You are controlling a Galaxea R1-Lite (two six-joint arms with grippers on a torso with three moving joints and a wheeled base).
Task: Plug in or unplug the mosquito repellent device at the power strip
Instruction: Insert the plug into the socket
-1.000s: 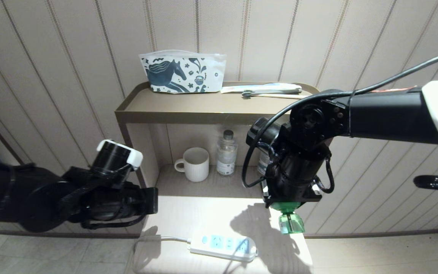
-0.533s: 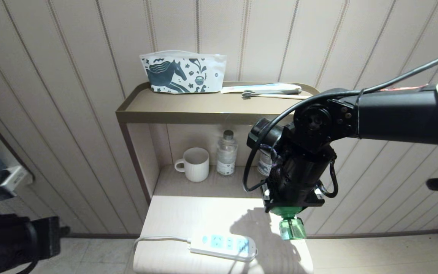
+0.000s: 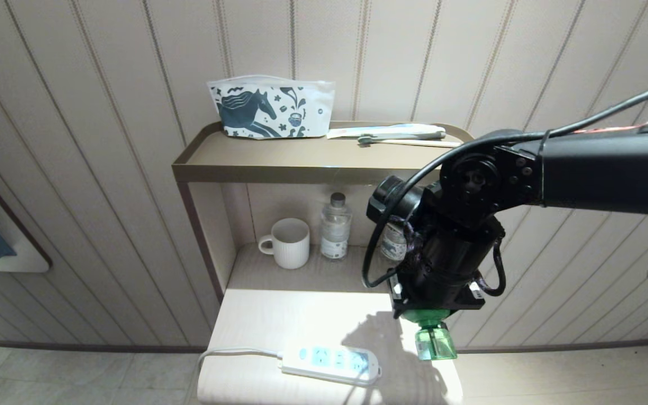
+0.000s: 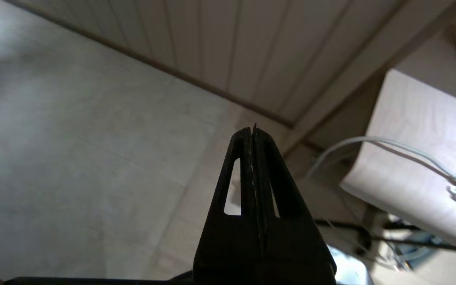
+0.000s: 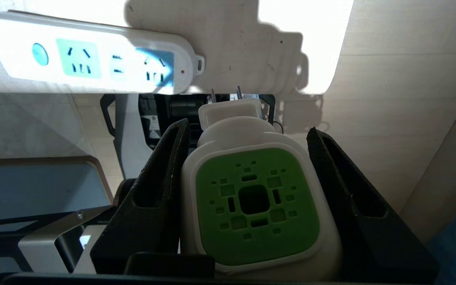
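The mosquito repellent device (image 5: 251,198), a white head with a green centre, sits between the fingers of my right gripper (image 5: 248,128), which is shut on it. Its two metal prongs (image 5: 225,93) stick out past the fingertips, in the air and apart from the power strip (image 5: 93,59). In the head view its green bottle (image 3: 435,342) hangs below my right wrist, above the table's right front corner and to the right of the power strip (image 3: 329,364). My left gripper (image 4: 251,130) is shut and empty, raised over the floor left of the table.
A white mug (image 3: 290,242) and a clear water bottle (image 3: 334,228) stand in the shelf niche behind the table top (image 3: 279,320). A horse-print pouch (image 3: 270,108) and a toothbrush (image 3: 397,135) lie on the top shelf. The strip's cord (image 3: 228,354) runs off the table's left edge.
My left arm has moved up and away to the left and left the head view. The right arm with the device has drifted slightly down and right.
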